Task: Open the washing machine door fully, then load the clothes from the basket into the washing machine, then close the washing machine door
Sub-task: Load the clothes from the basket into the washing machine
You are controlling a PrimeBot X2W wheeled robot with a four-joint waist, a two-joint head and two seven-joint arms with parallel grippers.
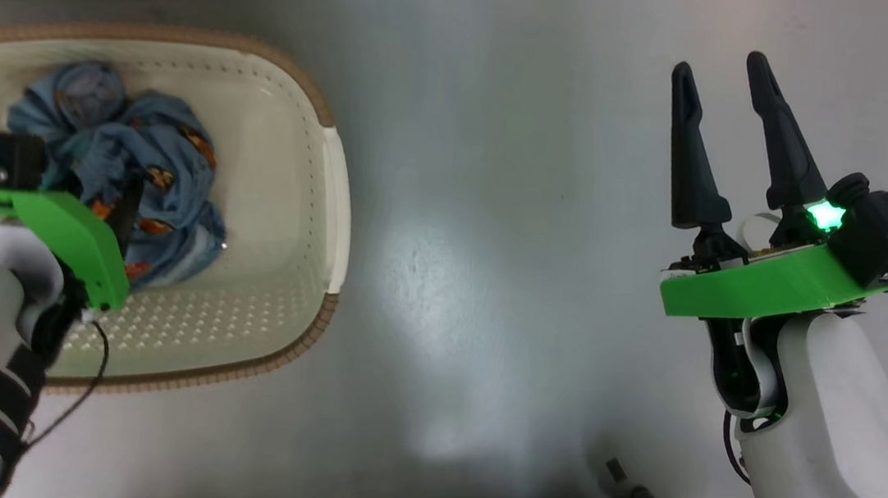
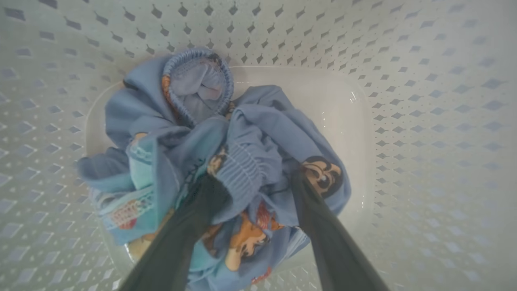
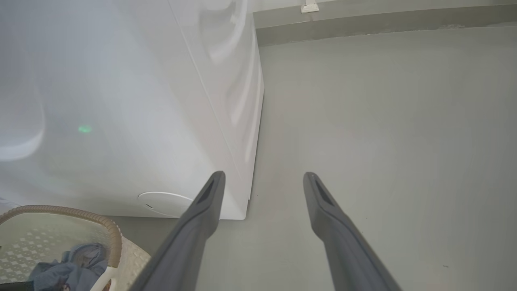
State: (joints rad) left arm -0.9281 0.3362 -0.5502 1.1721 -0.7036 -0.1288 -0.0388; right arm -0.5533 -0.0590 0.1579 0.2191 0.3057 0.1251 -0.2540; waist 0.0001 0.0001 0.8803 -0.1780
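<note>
Clothes in the basket hide tips of spread left fingers; right fingers gape wide.

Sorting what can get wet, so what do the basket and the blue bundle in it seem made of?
The cream perforated basket looks like moulded plastic: glossy floor, regular punched holes; its brown rim looks woven, perhaps imitation. The light blue printed clothes look like soft matte knit, probably cotton: ribbed cuffs, limp folds.
</note>
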